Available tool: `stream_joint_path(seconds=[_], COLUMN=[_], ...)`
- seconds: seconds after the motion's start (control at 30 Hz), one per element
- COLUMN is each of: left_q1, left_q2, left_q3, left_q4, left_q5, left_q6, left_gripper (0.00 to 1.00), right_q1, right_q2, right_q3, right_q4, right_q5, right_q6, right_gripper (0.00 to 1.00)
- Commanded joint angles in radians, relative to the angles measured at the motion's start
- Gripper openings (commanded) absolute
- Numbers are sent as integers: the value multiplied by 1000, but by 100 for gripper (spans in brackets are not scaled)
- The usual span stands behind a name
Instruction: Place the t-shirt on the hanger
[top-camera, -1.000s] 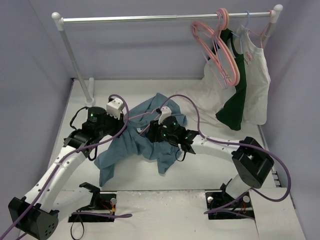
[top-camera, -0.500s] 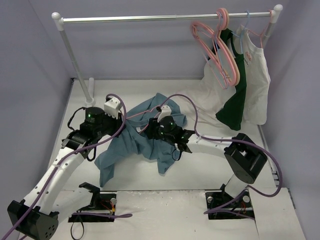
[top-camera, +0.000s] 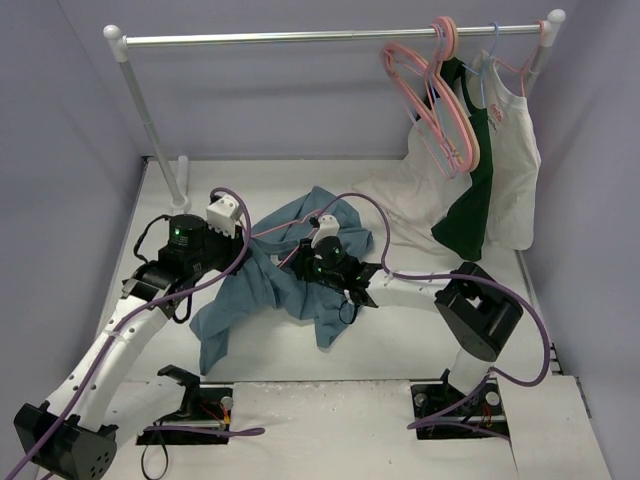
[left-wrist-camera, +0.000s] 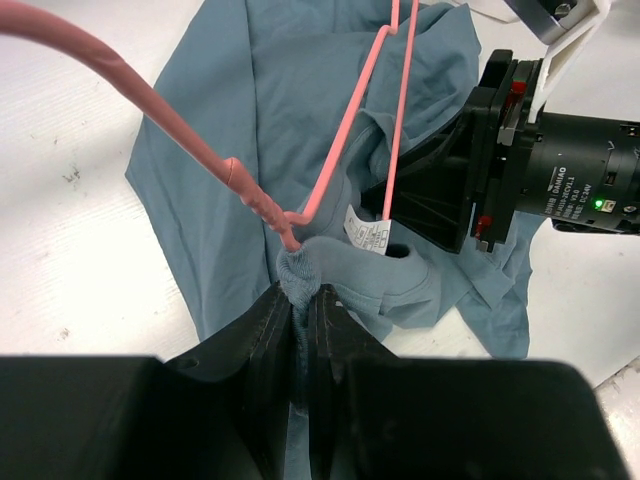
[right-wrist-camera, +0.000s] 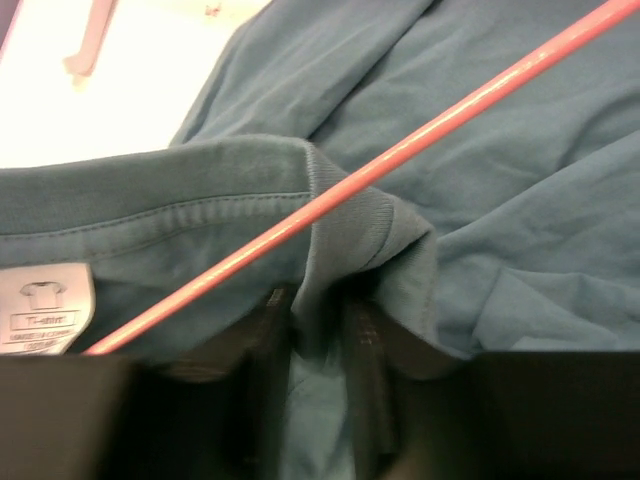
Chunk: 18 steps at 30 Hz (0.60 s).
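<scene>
The teal-blue t-shirt (top-camera: 285, 285) lies crumpled on the table between both arms. My left gripper (left-wrist-camera: 298, 293) is shut on its ribbed collar; the white neck label (left-wrist-camera: 367, 232) sits just beyond. A pink hanger (left-wrist-camera: 190, 135) lies on the shirt, its hook to the upper left and its wires running into the neck opening. My right gripper (right-wrist-camera: 318, 312) is closing on a fold of the collar, and a pink hanger wire (right-wrist-camera: 400, 150) crosses just above the jaws. In the top view, the left gripper (top-camera: 258, 250) and right gripper (top-camera: 298, 262) face each other closely.
A clothes rack stands at the back, its rail (top-camera: 300, 38) on a left post (top-camera: 150, 120). Several pink hangers (top-camera: 435, 110), a dark green garment (top-camera: 470, 190), a white sleeveless top (top-camera: 515, 150) and a pale blue hanger (top-camera: 490, 55) hang at its right end.
My right arm has shifted left, bringing its wrist and elbow closer to the left gripper. The left wrist has edged slightly left. The left gripper stays shut on the collar, and the right gripper is closing on it.
</scene>
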Motion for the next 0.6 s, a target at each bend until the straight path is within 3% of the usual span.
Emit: stream_joint_path(seconds=[0.0, 0.07, 0.17, 0.57], left_q1=[9, 9, 9, 10], left_q2=[-25, -25, -28, -79], left_q3=[20, 21, 20, -6], left_q4=[86, 81, 77, 87], left_q5=[17, 16, 8, 40], left_q6=[-14, -7, -1, 28], left_gripper=[0, 0, 0, 0], right_q1=[7, 5, -5, -243], right_q2=[-17, -24, -72, -190], right_q3=[50, 50, 47, 50], right_q4=[75, 61, 30, -103], right_q5=[65, 80, 110, -29], right_q6=[-3, -18, -73, -207], right_gripper=[22, 10, 0, 0])
